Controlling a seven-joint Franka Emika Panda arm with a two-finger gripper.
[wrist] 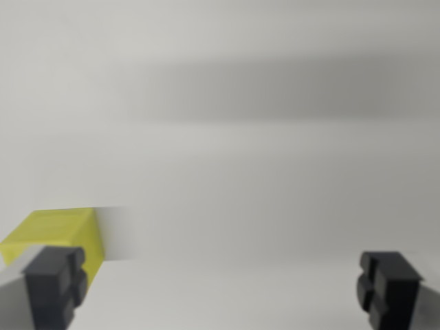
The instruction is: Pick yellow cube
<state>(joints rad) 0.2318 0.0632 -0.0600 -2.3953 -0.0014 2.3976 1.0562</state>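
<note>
At the wrist view's lower left, the blurred yellow plastic cube [60,235] sits on the pale grey tabletop [261,206], just behind 1 dark finger pad [55,285]; the gripper [221,285] stands spread wide, holding nothing.

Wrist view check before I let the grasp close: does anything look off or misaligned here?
Yes. The yellow cube sits at the wrist view's left, partly behind the left finger, not centred in the open pincer. The picture is also motion-blurred. Closing now would probably miss.
</note>
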